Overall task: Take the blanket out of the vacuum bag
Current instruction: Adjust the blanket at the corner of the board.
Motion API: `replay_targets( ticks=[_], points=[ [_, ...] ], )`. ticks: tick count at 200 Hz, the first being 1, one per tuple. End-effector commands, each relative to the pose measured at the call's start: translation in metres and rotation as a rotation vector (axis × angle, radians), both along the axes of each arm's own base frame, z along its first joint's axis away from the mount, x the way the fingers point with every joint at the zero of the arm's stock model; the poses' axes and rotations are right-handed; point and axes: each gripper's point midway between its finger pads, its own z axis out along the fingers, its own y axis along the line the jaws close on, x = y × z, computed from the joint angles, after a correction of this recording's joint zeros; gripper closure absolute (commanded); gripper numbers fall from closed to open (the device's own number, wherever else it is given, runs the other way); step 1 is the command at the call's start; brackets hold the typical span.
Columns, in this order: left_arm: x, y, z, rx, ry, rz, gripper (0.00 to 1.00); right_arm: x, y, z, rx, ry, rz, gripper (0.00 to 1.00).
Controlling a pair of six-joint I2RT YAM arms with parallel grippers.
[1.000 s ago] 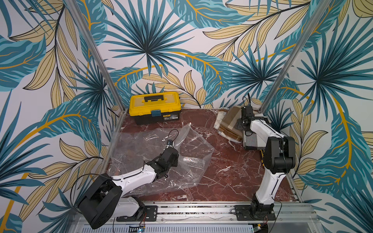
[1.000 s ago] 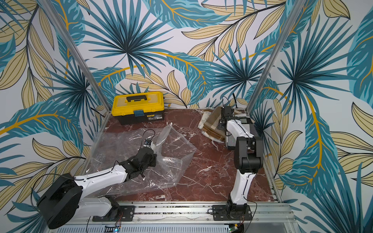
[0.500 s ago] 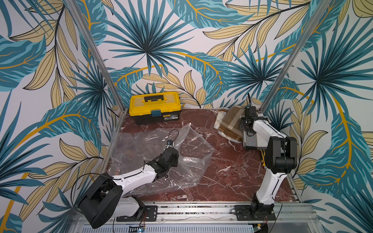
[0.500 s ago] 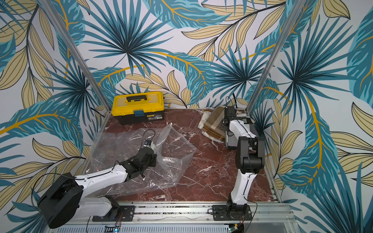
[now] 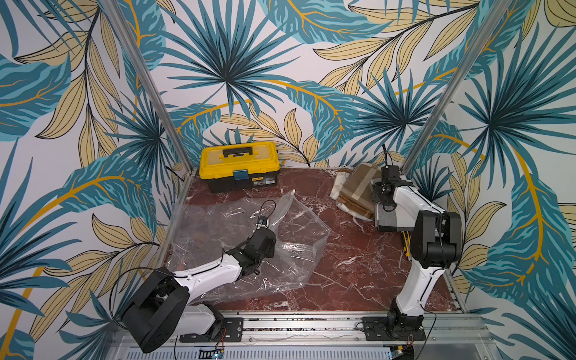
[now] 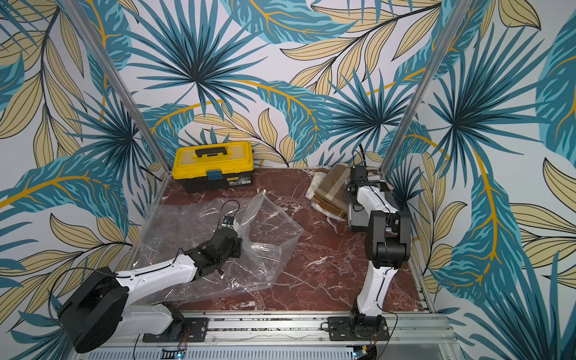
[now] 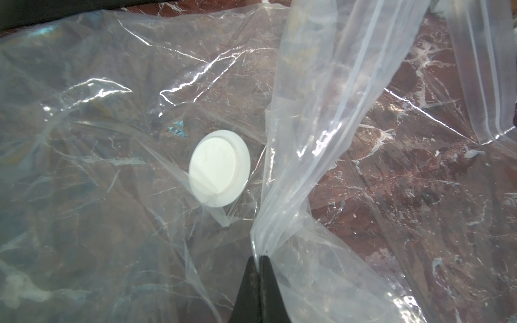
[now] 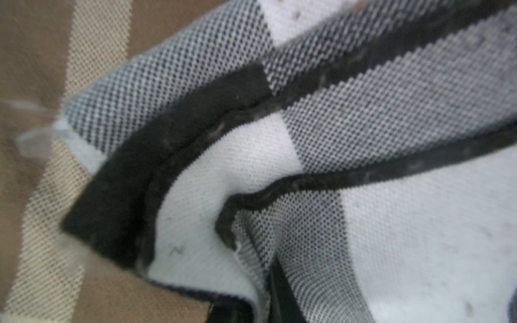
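The bag (image 5: 218,224) is spread over the left half of the worktop (image 5: 358,249), and a fold of it is pinched in the clenched left gripper (image 7: 258,258). The blanket (image 8: 363,223) is laid at the far right corner against a brown cloth (image 5: 355,190), and it is nipped by the right gripper (image 8: 260,302).

A robot-lab test booth: leaf-printed walls (image 5: 280,46) on aluminium posts (image 5: 151,84) enclose a marble tabletop (image 5: 358,249); robot arms (image 5: 205,274) are bolted to a rail (image 5: 311,324) along the frame's bottom.
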Motion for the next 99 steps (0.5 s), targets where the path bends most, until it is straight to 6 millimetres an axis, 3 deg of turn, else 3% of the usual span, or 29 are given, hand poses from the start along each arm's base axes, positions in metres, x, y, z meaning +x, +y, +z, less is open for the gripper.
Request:
replay_targets(
  ticks=[1, 8, 87, 99],
  points=[
    [0.002, -0.002, 0.003, -0.012, -0.003, 0.003, 1.00, -0.008, 0.003, -0.021, 0.041, 0.044, 0.001, 0.95],
    [0.002, -0.002, 0.003, -0.013, -0.003, 0.003, 1.00, -0.009, 0.004, -0.021, 0.048, 0.042, 0.002, 1.00],
    [0.002, -0.002, 0.003, -0.015, -0.004, 0.000, 1.00, -0.004, 0.021, 0.006, 0.156, -0.068, 0.036, 1.00],
    [0.002, -0.004, 0.003, -0.019, -0.003, -0.003, 1.00, -0.002, 0.022, 0.005, 0.163, -0.057, 0.044, 0.91]
  ],
)
